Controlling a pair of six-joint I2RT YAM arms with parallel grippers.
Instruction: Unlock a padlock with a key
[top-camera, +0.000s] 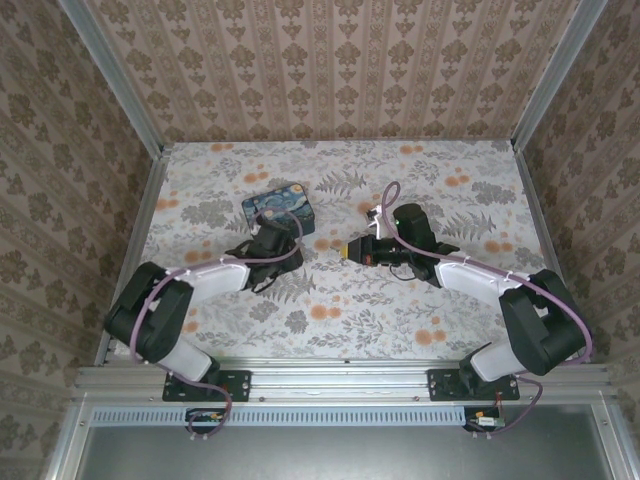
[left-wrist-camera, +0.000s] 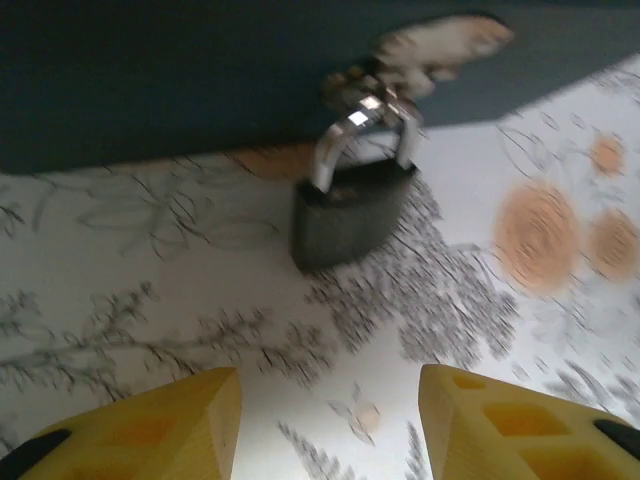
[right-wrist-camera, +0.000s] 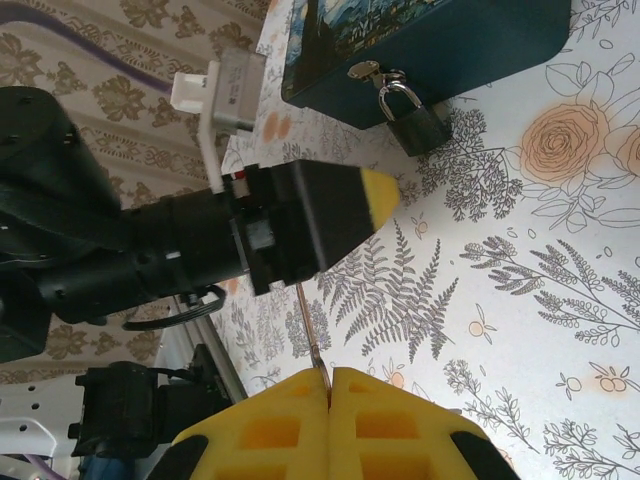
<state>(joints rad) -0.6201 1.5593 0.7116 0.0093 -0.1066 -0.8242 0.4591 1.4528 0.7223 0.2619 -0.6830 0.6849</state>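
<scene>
Yellow fingers (left-wrist-camera: 150, 425) of left gripper (left-wrist-camera: 330, 420) showing nearest, standing wide apart and holding nothing, hovering low over table (left-wrist-camera: 120, 300). Padlock (left-wrist-camera: 350, 215) lying straight ahead of that gap, well short of contact. Shackle threading through hasp (left-wrist-camera: 365, 95) on side of dark blue box (left-wrist-camera: 150, 80), looking closed and not yet unlocked. Dark body resting on table, long axis running from hasp out toward left gripper and leaning a little to one side. Keyway end presumably facing away from box, keyway itself being too blurred to make out.

Right gripper (right-wrist-camera: 329, 378) pinching shut on key (right-wrist-camera: 308, 325), thin blade sticking forward past fingertips. From right wrist, padlock sitting ahead and off to the right of blade's line, blade pointing instead toward left gripper's black-and-yellow tip. Left gripper lying nearer to padlock, right gripper well apart from it.

From above, both arms stretching inward over table, left forearm angling toward box, right forearm angling toward centre, grippers facing one another across a gap.

Next move judged as calling for left fingers closing round padlock body to steady it, then blade swinging into line with body's long axis before entering keyway.
</scene>
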